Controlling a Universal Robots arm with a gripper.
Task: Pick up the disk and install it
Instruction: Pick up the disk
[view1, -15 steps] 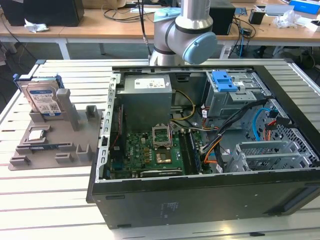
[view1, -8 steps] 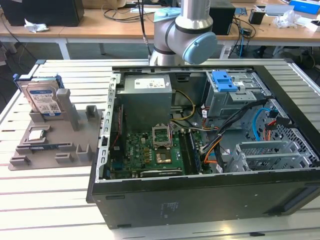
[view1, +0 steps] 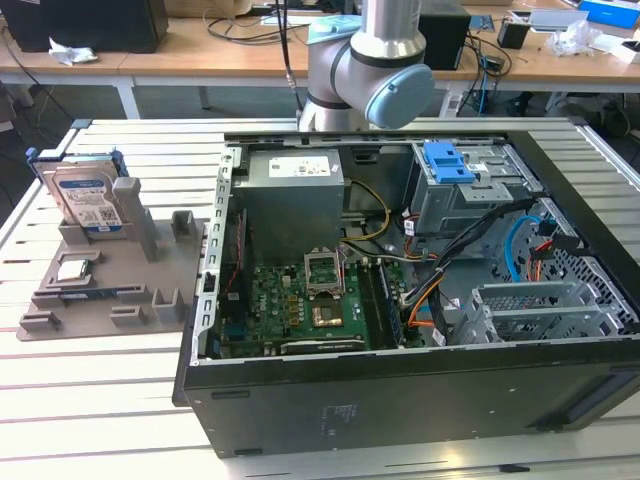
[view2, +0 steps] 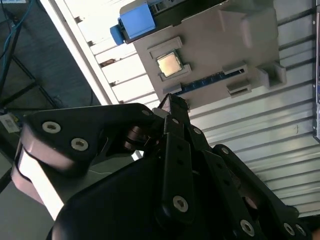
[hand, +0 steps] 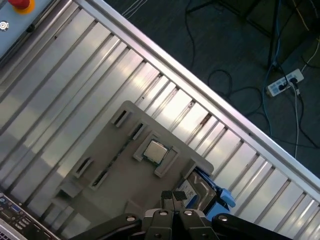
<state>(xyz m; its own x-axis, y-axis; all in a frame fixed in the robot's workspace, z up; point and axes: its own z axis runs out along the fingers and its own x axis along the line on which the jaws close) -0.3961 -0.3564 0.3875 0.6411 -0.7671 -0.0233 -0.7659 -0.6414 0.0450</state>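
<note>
- So, we've got the disk (view1: 85, 195) standing on edge in a slot at the far end of the grey tray (view1: 150, 290). That's out on the slatted desk (view1: 90, 400), on the exterior view's left.
- Its white-and-blue label faces the camera there, with the blue frame round the edges.
- The open computer case (view1: 400, 390) sits just beside the tray, toward the exterior view's right. The disk isn't installed in it yet.
- In both wrist views the black fingers (hand: 167, 196) hang above the tray. We see the tips pinched together with nothing between them.
- In the first wrist view the tips are near the disk (hand: 197, 192), and we can't see any contact with it.
- A small silver chip (view1: 75, 268) lies flat in its square pocket on the tray, in front of the disk.
- The arm (view1: 370, 70) rises behind the case.
- Inside the case, a blue bracket (view1: 447, 160) sits on top of the metal drive cage.
</note>
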